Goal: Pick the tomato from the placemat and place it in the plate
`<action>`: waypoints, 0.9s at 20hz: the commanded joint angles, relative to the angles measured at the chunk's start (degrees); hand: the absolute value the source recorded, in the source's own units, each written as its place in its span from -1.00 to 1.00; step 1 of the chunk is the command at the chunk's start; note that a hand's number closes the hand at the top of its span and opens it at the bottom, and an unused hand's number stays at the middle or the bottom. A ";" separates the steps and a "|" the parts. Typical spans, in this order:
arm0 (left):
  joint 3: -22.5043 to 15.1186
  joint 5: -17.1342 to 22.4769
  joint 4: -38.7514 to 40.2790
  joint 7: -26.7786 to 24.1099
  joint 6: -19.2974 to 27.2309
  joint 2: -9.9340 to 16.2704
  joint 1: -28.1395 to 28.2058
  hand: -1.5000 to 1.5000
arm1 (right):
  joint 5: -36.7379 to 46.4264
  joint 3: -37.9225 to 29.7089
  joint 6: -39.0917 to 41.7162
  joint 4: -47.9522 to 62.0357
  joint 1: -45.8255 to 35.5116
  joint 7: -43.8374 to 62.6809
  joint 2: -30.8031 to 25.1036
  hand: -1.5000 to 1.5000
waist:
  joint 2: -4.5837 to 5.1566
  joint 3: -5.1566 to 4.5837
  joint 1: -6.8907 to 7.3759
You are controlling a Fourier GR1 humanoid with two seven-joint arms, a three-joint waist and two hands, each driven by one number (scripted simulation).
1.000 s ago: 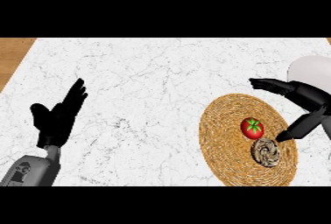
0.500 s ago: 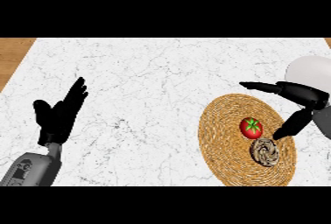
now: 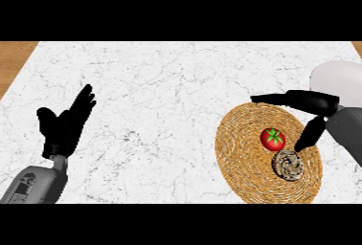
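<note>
Both hands, left [image 3: 65,125] and right [image 3: 311,103], were matte black with slender fingers, on smooth grey forearms.

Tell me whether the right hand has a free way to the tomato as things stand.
Probably yes. The right hand hangs open just beside the tomato on the placemat, nothing between them. The round brown object sits close beside the tomato and could crowd the fingers.

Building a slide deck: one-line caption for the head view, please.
Right hand open beside the tomato on the placemat; plate at right.
</note>
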 commanded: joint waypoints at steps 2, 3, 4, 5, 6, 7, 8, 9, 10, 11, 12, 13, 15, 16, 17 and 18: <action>0.25 -1.52 1.67 -1.35 1.35 -1.82 -0.08 0.00 | 5.55 4.34 4.38 4.53 -1.42 -11.74 -0.01 -1.00 | -0.10 -0.03 -0.71; 0.46 -1.18 0.36 0.07 0.75 -1.03 0.52 0.00 | 5.21 4.12 3.75 5.33 -1.40 -11.37 1.49 -1.00 | -0.22 -0.03 -0.69; 2.21 0.87 1.02 1.22 -1.86 0.76 -1.54 0.00 | 5.95 5.28 3.67 6.28 -3.44 -8.68 4.27 -1.00 | -0.07 -0.03 -0.28; 0.05 -1.58 -1.68 0.53 0.30 -0.28 2.10 0.00 | 6.29 6.26 4.02 4.14 -1.02 -9.92 2.07 -1.00 | -0.44 -0.04 -0.79; 1.01 -1.14 0.40 0.50 0.02 -0.80 -0.66 0.00 | 6.50 6.18 5.69 5.39 -3.90 -9.22 2.64 -1.00 | -0.31 -0.06 -0.92; -0.13 -2.03 -1.10 1.79 1.39 -1.96 -0.58 0.00 | 6.68 6.11 4.39 7.57 -3.49 -10.27 3.36 -1.00 | -0.28 -0.03 -0.78; 1.78 -1.67 2.06 0.49 0.78 -1.34 -2.73 0.00 | 7.25 7.26 4.92 5.53 -2.99 -10.49 2.40 -1.00 | -0.32 -0.08 -1.42; 2.20 -0.84 -0.55 0.31 -1.30 0.81 1.05 0.00 | 6.75 6.69 4.99 7.92 -3.86 -10.50 3.40 -1.00 | -0.33 -0.05 -0.62; 0.96 -1.68 -3.93 2.49 0.35 -0.16 1.99 0.00 | 7.98 7.01 2.03 9.05 -2.97 -11.47 4.16 -1.00 | -0.41 -0.02 -0.60; 2.68 -0.57 0.11 1.17 -1.36 -0.10 -0.79 0.00 | 7.21 6.76 4.22 6.99 -5.17 -7.47 6.56 -1.00 | -0.42 -0.09 -1.19; 2.06 -1.36 -0.96 1.46 -0.86 -0.54 0.75 0.00 | 9.04 6.78 1.93 11.88 -5.57 -9.79 6.69 -1.00 | -0.30 -0.05 -0.78; 2.44 -1.89 -0.80 1.97 -0.84 -0.16 0.51 0.00 | 8.80 6.64 3.41 6.70 -4.91 -6.66 6.06 -1.00 | -0.60 -0.09 -1.60; 1.96 -1.85 -3.20 1.79 -0.04 -1.69 2.75 0.00 | 8.92 6.64 2.68 6.14 -3.38 -7.50 5.68 -1.00 | -0.67 -0.09 -1.58; 2.37 -2.14 -0.72 -0.16 -1.62 -1.09 1.30 0.00 | 10.43 7.25 0.12 12.01 -3.98 -11.36 6.49 -1.00 | -0.30 -0.05 -1.05; 3.00 -2.62 -0.37 0.75 -0.60 -1.33 0.28 0.00 | 10.27 6.78 0.41 10.15 -3.89 -9.39 7.68 -1.00 | -0.46 -0.07 -1.46; 2.38 -2.45 -2.88 0.96 -1.42 -1.09 2.57 0.00 | 10.66 6.43 1.23 12.26 -6.25 -9.52 8.25 -1.00 | -0.44 -0.06 -0.99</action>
